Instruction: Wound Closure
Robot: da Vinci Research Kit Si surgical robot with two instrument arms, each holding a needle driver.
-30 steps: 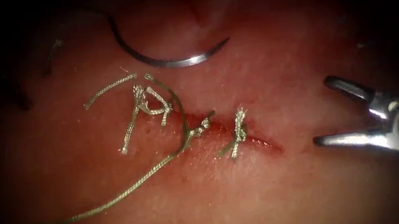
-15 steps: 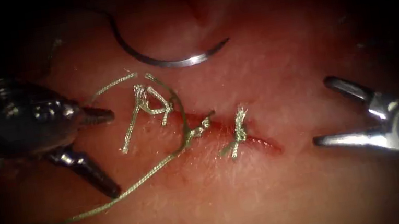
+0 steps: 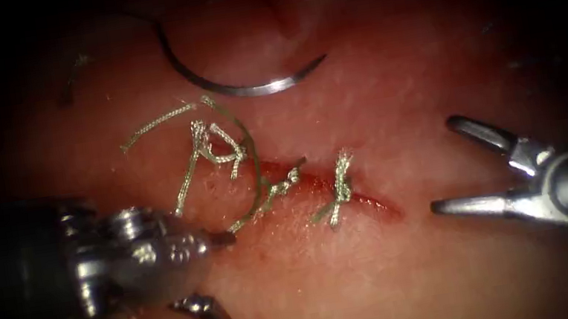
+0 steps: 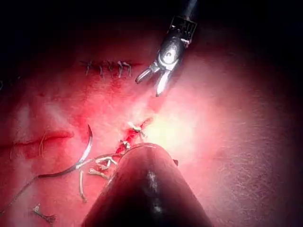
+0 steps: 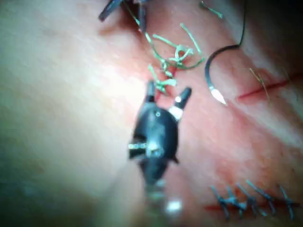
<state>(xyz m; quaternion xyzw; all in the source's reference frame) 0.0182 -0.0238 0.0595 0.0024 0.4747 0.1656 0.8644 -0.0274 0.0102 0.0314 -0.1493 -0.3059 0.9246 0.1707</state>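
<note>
The curved needle point(image 3: 243, 87) lies free on the tissue point(image 3: 408, 284) above the cut point(image 3: 373, 204), not in the tissue and held by neither tool. Knotted stitches point(image 3: 339, 181) cross the cut. From the middle knot a thread point(image 3: 247, 216) runs down-left. My left tool point(image 3: 224, 289) stands open left of the cut, its upper jaw tip right at that thread, nothing clamped. My right tool point(image 3: 443, 166) is open and holds nothing, just right of the cut's end. In the left wrist view the right tool point(image 4: 148, 87) hangs open beyond the needle point(image 4: 85, 152). The right wrist view has the needle point(image 5: 211, 71) past the right tool point(image 5: 168, 90).
Cut ends of thread point(image 3: 154, 122) lie around the leftmost knot point(image 3: 211, 146). Red fluid point(image 3: 309, 180) lines the cut. A finished row of dark stitches point(image 4: 109, 68) and a second open cut point(image 4: 38, 139) lie elsewhere on the tissue.
My left tool came in from the left, then moved down and right to the thread by the cut. The thread's long tail is now behind it. My right tool shifted slightly left.
</note>
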